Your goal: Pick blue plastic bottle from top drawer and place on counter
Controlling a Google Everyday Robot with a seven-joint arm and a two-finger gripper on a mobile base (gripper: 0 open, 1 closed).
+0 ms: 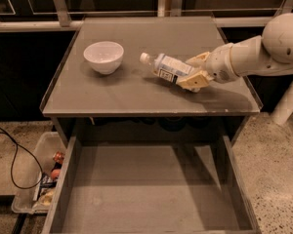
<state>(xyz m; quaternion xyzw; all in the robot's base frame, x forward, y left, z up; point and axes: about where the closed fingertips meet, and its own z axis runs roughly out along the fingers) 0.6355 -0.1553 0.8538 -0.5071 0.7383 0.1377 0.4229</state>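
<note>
The blue plastic bottle (167,67), clear with a white cap and a pale blue-and-white label, is tilted with its cap to the upper left, low over the counter (117,94). My gripper (194,71) comes in from the right on a white arm and is shut on the bottle's base end. The bottle's shadow lies close under it on the counter. The top drawer (146,189) is pulled open below the counter's front edge, its flat grey floor bare.
A white bowl (103,57) stands on the counter's left part, apart from the bottle. A pale plastic bin (39,182) of clutter sits on the floor left of the drawer, with a black cable (12,160) beside it. A rail runs behind the counter.
</note>
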